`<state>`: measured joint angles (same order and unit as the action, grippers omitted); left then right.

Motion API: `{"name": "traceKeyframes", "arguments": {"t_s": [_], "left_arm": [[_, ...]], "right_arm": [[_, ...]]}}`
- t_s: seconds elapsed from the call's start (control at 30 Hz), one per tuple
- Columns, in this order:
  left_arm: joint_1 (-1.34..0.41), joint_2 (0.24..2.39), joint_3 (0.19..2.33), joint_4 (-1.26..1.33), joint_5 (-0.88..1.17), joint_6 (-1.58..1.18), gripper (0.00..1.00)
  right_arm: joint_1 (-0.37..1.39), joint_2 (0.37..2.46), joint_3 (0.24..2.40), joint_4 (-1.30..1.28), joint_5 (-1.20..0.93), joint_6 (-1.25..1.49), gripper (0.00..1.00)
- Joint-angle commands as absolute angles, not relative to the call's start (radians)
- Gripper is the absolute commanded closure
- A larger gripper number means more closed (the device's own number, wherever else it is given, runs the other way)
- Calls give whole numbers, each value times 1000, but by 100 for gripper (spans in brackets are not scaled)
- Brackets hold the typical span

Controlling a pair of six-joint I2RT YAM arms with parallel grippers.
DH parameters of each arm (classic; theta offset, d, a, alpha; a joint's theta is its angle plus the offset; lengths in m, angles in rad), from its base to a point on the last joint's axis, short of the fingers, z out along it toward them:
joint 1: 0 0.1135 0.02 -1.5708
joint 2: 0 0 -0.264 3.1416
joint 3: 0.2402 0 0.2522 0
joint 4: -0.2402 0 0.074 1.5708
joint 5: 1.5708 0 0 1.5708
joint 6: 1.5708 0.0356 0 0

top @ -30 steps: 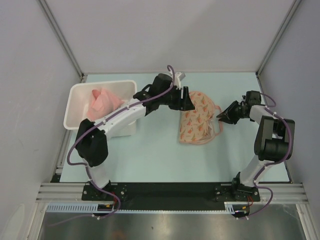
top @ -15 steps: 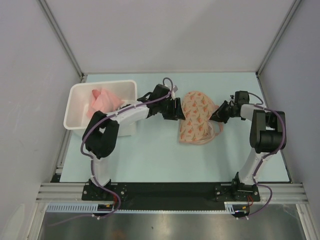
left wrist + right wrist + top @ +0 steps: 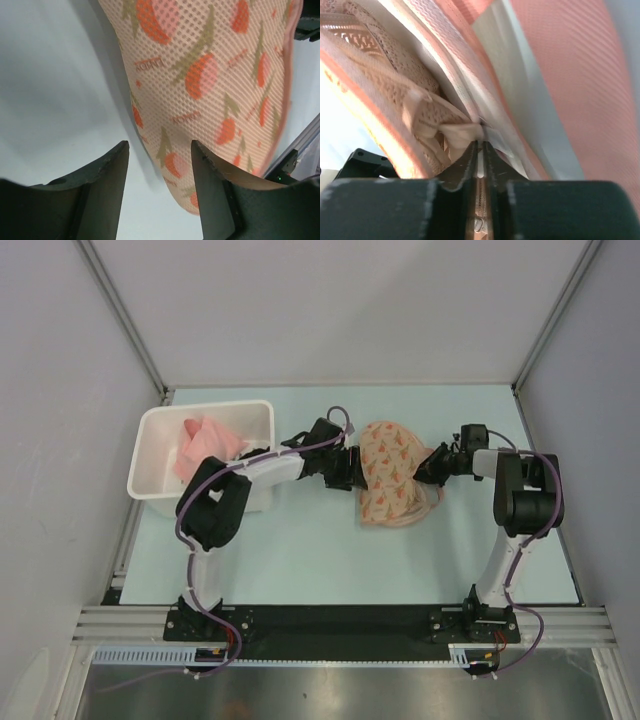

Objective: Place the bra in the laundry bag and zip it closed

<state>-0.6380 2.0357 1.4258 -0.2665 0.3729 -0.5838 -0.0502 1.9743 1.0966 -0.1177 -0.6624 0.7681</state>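
The left gripper [image 3: 159, 150] holds its jaws apart, the laundry bag [image 3: 200, 75] just ahead of them; the right gripper [image 3: 480, 146] pinches the bag's rim (bra [image 3: 365, 45] lace beside it).

The laundry bag [image 3: 388, 470], a cream-peach mesh pouch with an orange-pink print, lies flat on the table [image 3: 300, 550], just toward 1 o'clock of its centre, its two lobes at 12 and 6 o'clock. Its rim gapes on the 3 o'clock side. The beige bra [image 3: 375, 55] sits inside, with thin straps [image 3: 432, 502] spilling out at 4 o'clock.
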Motion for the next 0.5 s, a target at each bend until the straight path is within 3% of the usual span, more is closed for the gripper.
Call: {"name": "traceKeyframes", "arguments": {"t_s": [0.0, 0.17, 0.47], "left_arm": [[-634, 1904, 1396, -265, 400, -566, 42], [-637, 1784, 1332, -291, 376, -546, 39], [-649, 1684, 1282, -324, 397, -560, 39]], "right_arm": [[-78, 1885, 1143, -248, -652, 730, 83], [-87, 1812, 1154, -399, -591, 626, 69], [-78, 1677, 1141, -460, -511, 505, 59]]}}
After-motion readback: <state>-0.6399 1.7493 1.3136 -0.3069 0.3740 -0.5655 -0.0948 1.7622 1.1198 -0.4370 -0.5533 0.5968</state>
